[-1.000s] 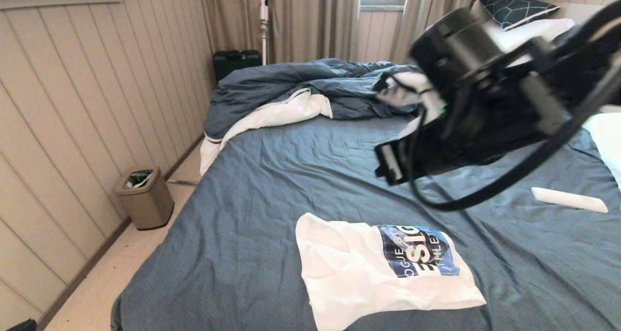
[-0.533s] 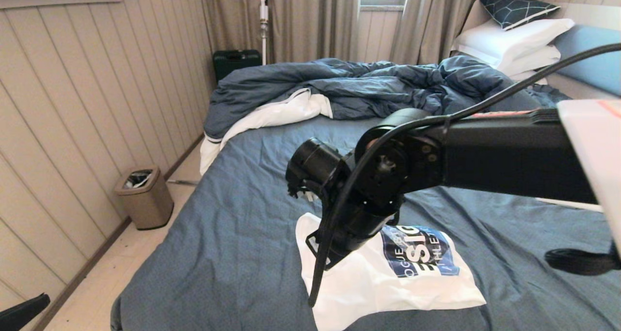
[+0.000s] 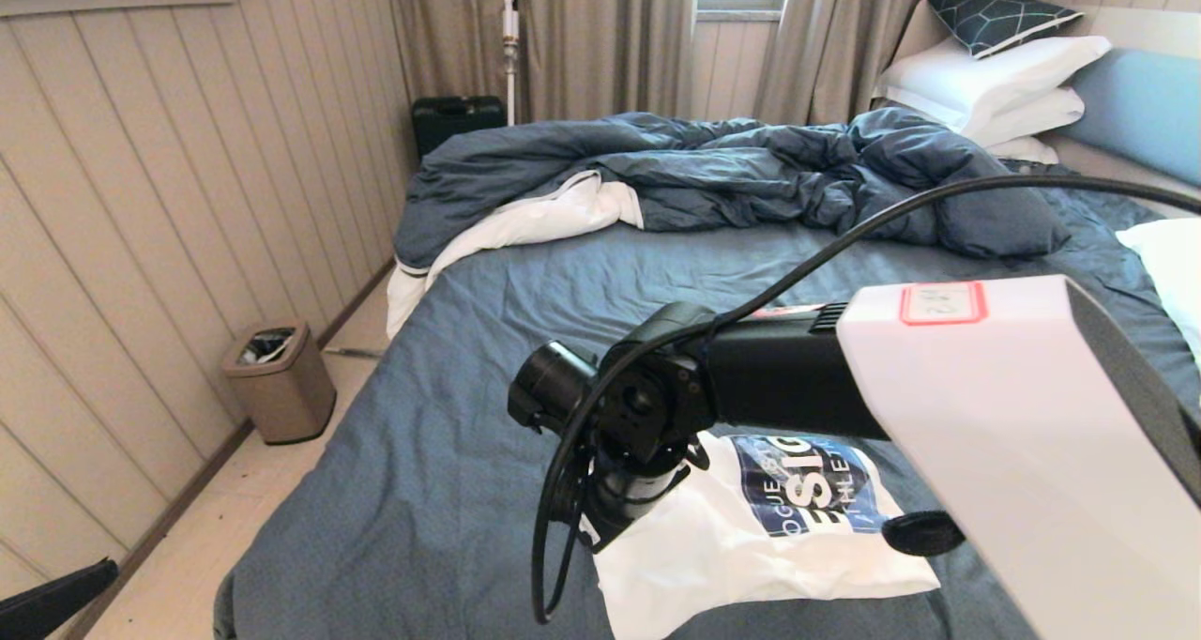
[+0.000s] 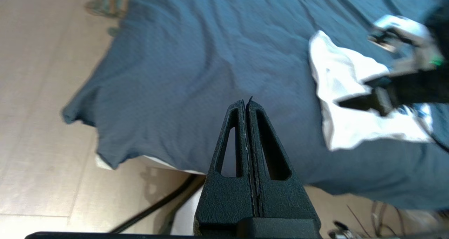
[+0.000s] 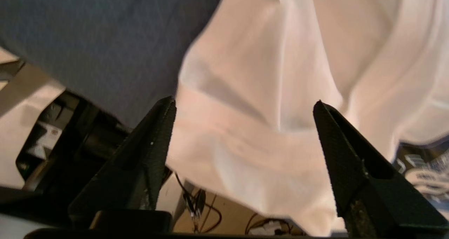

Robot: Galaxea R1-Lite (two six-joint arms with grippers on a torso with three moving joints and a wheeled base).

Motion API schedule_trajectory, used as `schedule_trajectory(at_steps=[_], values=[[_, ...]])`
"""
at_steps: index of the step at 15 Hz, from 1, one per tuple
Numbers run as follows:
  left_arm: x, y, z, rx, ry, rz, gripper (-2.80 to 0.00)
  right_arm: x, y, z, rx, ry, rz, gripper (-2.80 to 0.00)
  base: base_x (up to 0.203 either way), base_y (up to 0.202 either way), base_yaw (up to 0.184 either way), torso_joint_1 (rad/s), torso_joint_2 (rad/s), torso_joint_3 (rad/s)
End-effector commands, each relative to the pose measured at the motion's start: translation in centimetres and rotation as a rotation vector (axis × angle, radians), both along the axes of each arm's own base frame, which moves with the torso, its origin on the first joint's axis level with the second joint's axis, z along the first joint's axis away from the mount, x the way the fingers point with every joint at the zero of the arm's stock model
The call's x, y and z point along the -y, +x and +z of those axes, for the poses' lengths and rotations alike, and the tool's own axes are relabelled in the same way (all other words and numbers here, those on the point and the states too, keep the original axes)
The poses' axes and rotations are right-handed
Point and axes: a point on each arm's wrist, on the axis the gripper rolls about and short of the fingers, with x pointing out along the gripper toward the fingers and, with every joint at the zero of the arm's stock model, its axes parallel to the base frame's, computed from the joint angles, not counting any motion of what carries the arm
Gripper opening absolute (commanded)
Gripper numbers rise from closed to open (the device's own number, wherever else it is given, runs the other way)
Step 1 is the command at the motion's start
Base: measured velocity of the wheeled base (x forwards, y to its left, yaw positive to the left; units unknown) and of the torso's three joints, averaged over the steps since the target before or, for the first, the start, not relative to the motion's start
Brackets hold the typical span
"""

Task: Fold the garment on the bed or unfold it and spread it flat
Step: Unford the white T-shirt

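Note:
The garment (image 3: 751, 546), a white shirt with a blue printed logo, lies folded on the bed (image 3: 469, 358) close to its front edge. My right arm (image 3: 647, 405) reaches across from the right and points down at the shirt's left end; its wrist hides the fingers in the head view. In the right wrist view my right gripper (image 5: 244, 101) is open, with the white cloth (image 5: 263, 91) just beyond and between the fingers. My left gripper (image 4: 245, 101) is shut and empty, low beside the bed's front left corner, apart from the shirt (image 4: 350, 127).
A rumpled dark blue duvet (image 3: 713, 166) with white lining fills the far part of the bed, with white pillows (image 3: 995, 68) at the back right. A bin (image 3: 279, 382) stands on the floor by the panelled wall, left of the bed. A dark case (image 3: 458, 119) sits beyond.
My right arm has swung down from high on the right to the shirt's left end. My left arm has edged into the bottom left corner. The shirt has not moved.

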Motion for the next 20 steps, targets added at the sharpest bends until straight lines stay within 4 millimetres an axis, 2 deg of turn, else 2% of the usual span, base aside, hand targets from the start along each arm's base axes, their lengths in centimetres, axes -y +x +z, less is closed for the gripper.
schedule_trajectory(at_steps=[1,9,13,14,20], values=[[0.0,0.1,-0.1,-0.006,-0.005,-0.006,-2.80,-0.2,0.5,-1.0,0.002,-0.015,-0.012,0.00,0.000,0.000,0.000,0.000,0.00,0.000],[0.0,-0.1,0.0,0.021,-0.005,-0.008,-2.80,-0.4,2.3,-3.5,0.039,-0.031,-0.049,0.00,0.000,0.000,0.000,0.000,0.00,0.000],[0.0,0.1,0.0,0.011,-0.005,-0.010,-2.80,-0.4,2.5,-3.7,0.043,-0.035,-0.057,0.00,0.000,0.000,0.000,0.000,0.00,0.000],[0.0,0.1,0.0,0.008,-0.005,-0.010,-2.80,-0.4,2.5,-3.6,0.047,-0.041,-0.058,-2.80,0.000,0.000,0.000,0.000,0.00,0.000],[0.0,0.4,-0.2,-0.009,-0.010,-0.020,-2.80,0.7,2.5,-3.0,0.040,-0.048,-0.079,-2.80,0.000,0.000,0.000,0.000,0.00,0.000]])
